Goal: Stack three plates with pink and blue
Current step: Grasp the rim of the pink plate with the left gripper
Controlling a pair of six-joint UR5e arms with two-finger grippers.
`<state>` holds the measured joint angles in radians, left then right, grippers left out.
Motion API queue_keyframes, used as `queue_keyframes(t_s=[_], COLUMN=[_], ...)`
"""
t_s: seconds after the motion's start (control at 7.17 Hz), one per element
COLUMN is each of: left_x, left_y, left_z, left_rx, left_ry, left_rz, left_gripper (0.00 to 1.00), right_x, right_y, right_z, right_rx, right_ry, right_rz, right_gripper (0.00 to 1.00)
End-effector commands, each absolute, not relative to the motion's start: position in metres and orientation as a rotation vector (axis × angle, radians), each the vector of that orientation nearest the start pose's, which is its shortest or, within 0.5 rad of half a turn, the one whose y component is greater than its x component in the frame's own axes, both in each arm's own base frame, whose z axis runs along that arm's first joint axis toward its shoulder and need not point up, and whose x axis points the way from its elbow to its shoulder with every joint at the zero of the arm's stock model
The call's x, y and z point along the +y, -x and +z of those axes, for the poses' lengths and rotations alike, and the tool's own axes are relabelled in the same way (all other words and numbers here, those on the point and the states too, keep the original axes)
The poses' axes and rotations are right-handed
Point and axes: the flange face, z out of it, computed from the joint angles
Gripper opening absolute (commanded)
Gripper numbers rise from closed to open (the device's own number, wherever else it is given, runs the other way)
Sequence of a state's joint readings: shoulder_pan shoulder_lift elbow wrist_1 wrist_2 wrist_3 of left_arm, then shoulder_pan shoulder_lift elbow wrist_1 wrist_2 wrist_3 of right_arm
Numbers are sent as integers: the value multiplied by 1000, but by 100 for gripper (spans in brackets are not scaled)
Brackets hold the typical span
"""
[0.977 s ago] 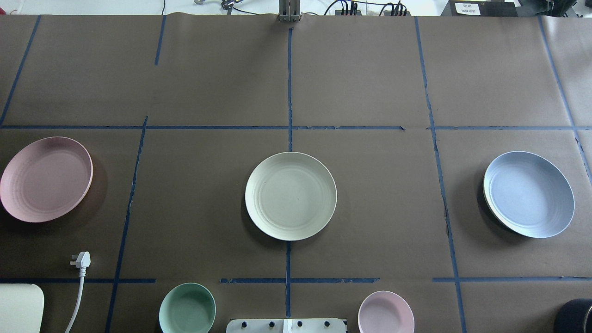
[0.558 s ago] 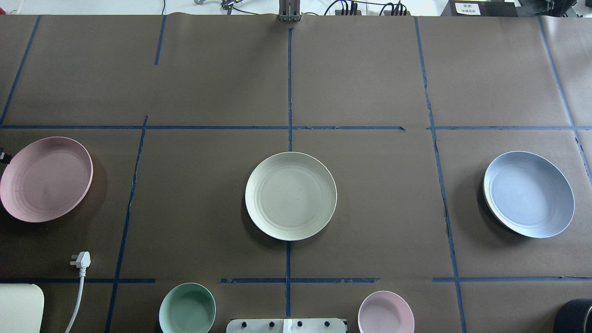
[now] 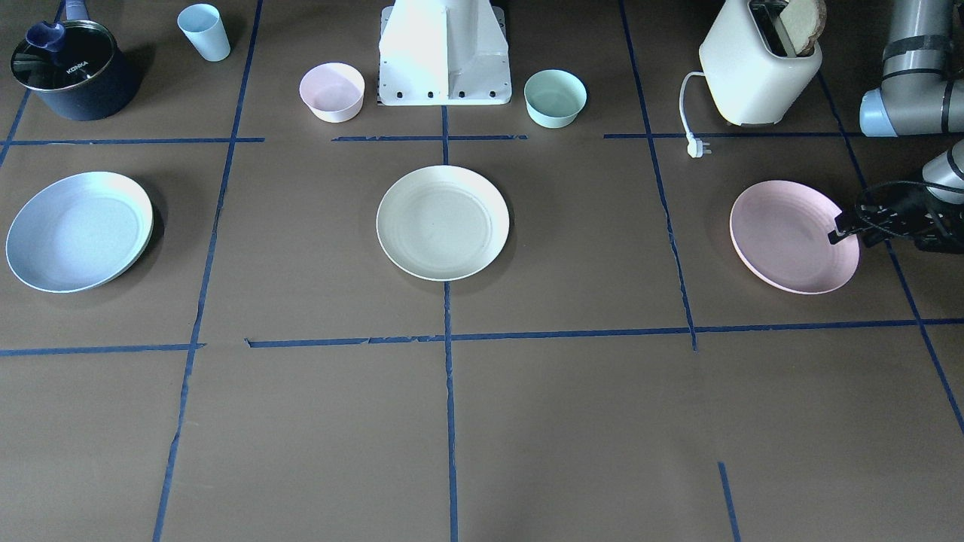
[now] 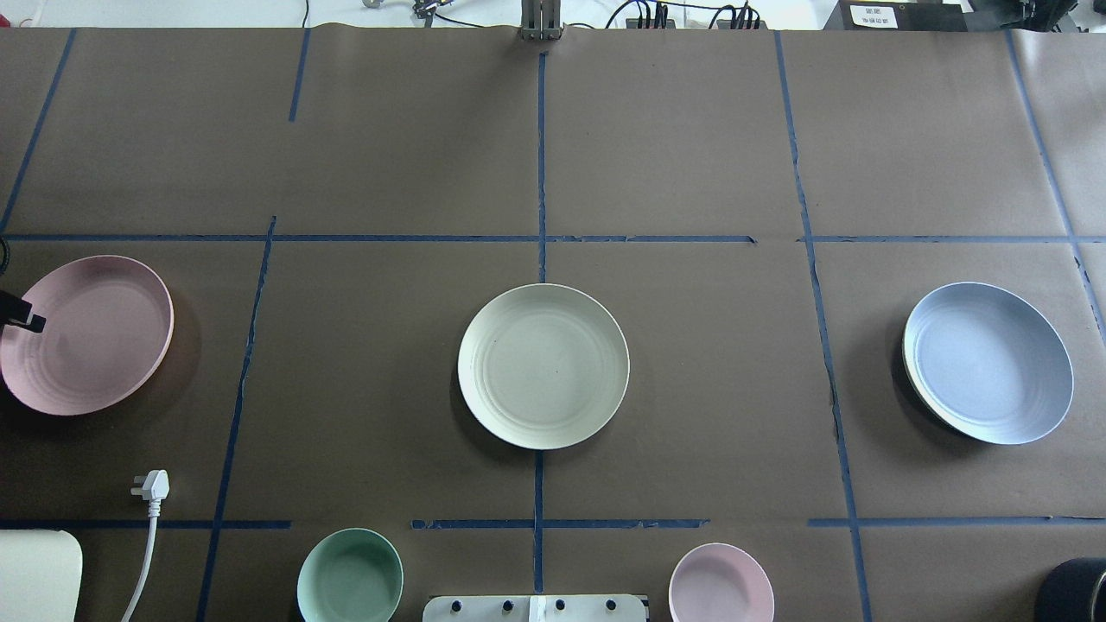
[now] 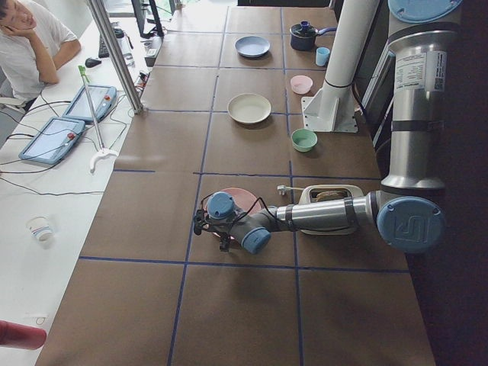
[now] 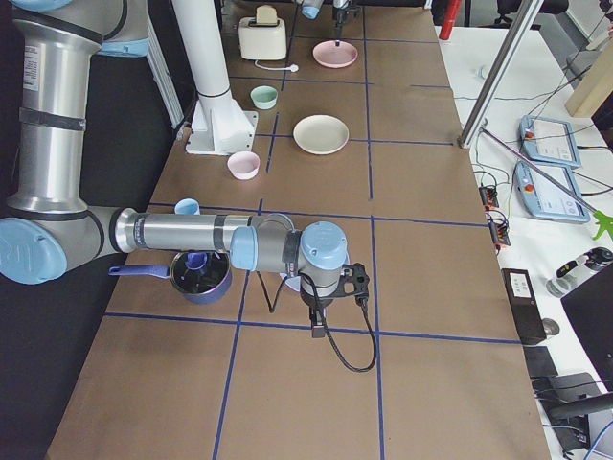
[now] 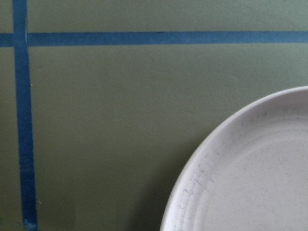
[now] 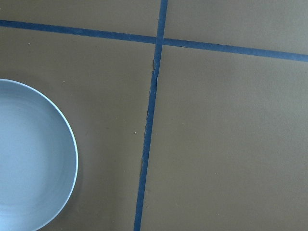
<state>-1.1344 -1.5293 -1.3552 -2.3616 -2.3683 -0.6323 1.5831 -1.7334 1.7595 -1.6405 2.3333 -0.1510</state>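
On the brown worktop (image 4: 389, 155), seen from overhead, the three plates lie in one row, well apart from one another. At the far left the pink plate (image 4: 86, 335) lies flat, and the left pincer (image 4: 33, 321) reaches in from the view's edge so that its dark tip overlaps the plate's outer rim. I cannot tell whether it touches the rim, nor how far its jaws are parted, and it has hold of nothing that I can see. The left wrist view shows only that plate's rim at the lower right and blue tape lines. Nearer the robot lie a white plug (image 4: 151, 485) and a mint-green bowl (image 4: 350, 577). The cream plate (image 4: 543, 366) sits in the middle, on the central tape line. A small pink bowl (image 4: 721, 583) stands near the robot's base. At the right lies the blue plate (image 4: 988, 363). The right pincer (image 6: 316, 321) shows only in the side view, near that plate, so I cannot tell how it stands.
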Motion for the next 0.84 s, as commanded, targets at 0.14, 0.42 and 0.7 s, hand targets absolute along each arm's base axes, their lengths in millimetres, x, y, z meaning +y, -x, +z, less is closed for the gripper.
queue_keyframes(t_s=[0.14,0.42,0.7], left_x=[-463,-465,-501], left_y=[-147,-158,-176], left_z=[692,641,533], left_rx=[931,1086,1173], left_ry=[-42,29,19], left_rz=[32,45,-92], left_gripper=[0,0,0], right_x=[-419,-419,-419], right_y=[-70,-70,-70], right_z=[648,648,649], right_rx=[-764,-764,-764], right_ry=[-21,-21,-18], right_rz=[-115,-115,-112], right_gripper=[100,100,100])
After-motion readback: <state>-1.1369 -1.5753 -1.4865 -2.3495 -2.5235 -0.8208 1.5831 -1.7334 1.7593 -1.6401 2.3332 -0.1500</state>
